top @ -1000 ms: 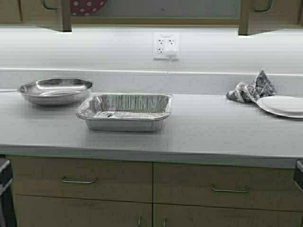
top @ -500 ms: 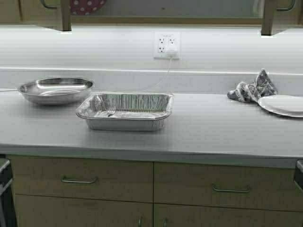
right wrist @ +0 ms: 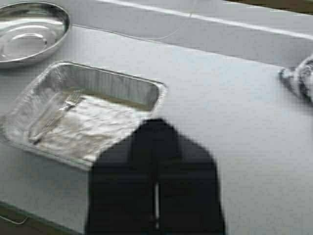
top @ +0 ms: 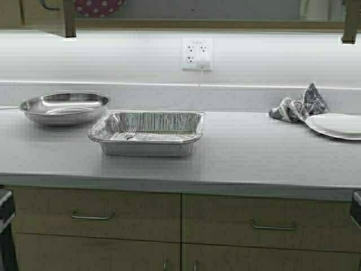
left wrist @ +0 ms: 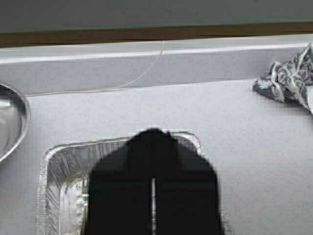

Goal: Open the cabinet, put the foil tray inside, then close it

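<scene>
Cabinet [top: 53, 17] doors stand open along the frame's top; foil tray [top: 146, 132] mid-counter. Both claws pressed together — left gripper [left wrist: 153, 205], right gripper [right wrist: 156, 205]. Grab its thin rim carelessly and you'll probably buckle it — or clip a door.

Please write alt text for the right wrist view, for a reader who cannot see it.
A shiny foil tray with a clear plastic fork inside sits on a grey counter, with the shut right gripper dark in the foreground. A steel bowl stands beyond the tray, a patterned cloth at the edge.
</scene>
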Available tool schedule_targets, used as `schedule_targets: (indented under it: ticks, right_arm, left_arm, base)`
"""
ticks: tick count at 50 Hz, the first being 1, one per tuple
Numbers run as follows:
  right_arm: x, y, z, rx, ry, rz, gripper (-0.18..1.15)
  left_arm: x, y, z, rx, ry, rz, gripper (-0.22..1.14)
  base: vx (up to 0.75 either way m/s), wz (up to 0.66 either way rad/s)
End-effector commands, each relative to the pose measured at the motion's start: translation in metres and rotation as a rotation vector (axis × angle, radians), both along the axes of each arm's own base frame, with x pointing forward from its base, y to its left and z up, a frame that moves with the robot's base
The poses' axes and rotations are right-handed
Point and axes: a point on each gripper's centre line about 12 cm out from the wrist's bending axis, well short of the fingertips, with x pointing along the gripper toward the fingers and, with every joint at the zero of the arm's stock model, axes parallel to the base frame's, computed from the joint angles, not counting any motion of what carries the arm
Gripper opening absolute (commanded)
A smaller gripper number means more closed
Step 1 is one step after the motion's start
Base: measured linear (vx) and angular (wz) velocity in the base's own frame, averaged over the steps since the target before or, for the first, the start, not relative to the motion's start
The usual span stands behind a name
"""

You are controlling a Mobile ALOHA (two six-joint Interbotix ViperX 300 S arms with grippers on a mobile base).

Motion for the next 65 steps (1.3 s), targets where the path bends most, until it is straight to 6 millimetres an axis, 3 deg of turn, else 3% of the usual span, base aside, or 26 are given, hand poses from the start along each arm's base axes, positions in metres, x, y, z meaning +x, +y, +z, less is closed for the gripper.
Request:
schedule_targets:
  ticks: [1, 5, 7, 12, 14, 17, 19, 26, 31, 38, 46, 54, 65]
  right_arm:
    - [-0.004, -0.006, 0.015, 0.026, -0.025, -0.005, 0.15]
    - [-0.009, 0.006, 0.019, 0.045, 0.01, 0.055, 0.37]
    - [-0.013, 0.015, 0.017, 0.061, 0.048, 0.096, 0.57]
    - [-0.021, 0.027, 0.012, 0.104, 0.104, 0.137, 0.99]
    - [-0.025, 0.034, 0.008, 0.123, 0.126, 0.154, 1.08]
    - [-0.033, 0.045, -0.006, 0.154, 0.175, 0.173, 1.06]
    - [-0.038, 0.055, -0.016, 0.178, 0.202, 0.182, 1.04]
    - [-0.053, 0.079, -0.068, 0.235, 0.215, 0.123, 1.04]
    - [-0.053, 0.084, -0.109, 0.26, 0.231, 0.044, 1.04]
    - [-0.04, 0.085, -0.154, 0.293, 0.268, -0.007, 1.04]
    - [-0.016, 0.079, -0.183, 0.433, 0.313, 0.0, 1.04]
    - [0.014, 0.061, -0.21, 0.604, 0.339, 0.021, 1.04]
    - [0.04, 0.056, -0.256, 0.72, 0.333, 0.022, 1.04]
  left_arm:
    - [-0.014, 0.012, 0.024, -0.017, -0.077, 0.016, 0.05]
    - [-0.028, 0.006, 0.023, 0.001, -0.09, -0.014, 0.16]
    - [-0.037, 0.003, 0.022, 0.011, -0.095, -0.035, 0.26]
    - [-0.059, -0.002, 0.012, 0.031, -0.092, -0.077, 0.63]
    - [-0.067, -0.003, 0.006, 0.026, -0.085, -0.087, 0.79]
    - [-0.08, -0.002, -0.006, 0.0, -0.07, -0.09, 1.0]
    - [-0.089, 0.0, -0.017, -0.021, -0.054, -0.09, 1.07]
    - [-0.116, 0.011, -0.073, -0.142, 0.001, -0.056, 1.02]
    - [-0.124, 0.024, -0.111, -0.232, 0.012, -0.02, 1.02]
    - [-0.115, 0.041, -0.162, -0.351, 0.072, 0.031, 1.02]
    - [-0.098, 0.054, -0.216, -0.585, 0.139, 0.065, 1.02]
    - [-0.081, 0.059, -0.256, -0.808, 0.146, 0.069, 1.02]
    - [-0.071, 0.068, -0.306, -0.855, 0.151, 0.105, 1.02]
  base:
    - [0.0, 0.0]
    - [0.0, 0.0]
    - [0.0, 0.0]
    - [0.0, 0.0]
    - [0.0, 0.0]
    - [0.0, 0.0]
    - [0.0, 0.0]
    - [0.0, 0.0]
    - [0.0, 0.0]
    - [0.0, 0.0]
    - [0.0, 0.01]
    - [0.01, 0.0]
    - [0.01, 0.01]
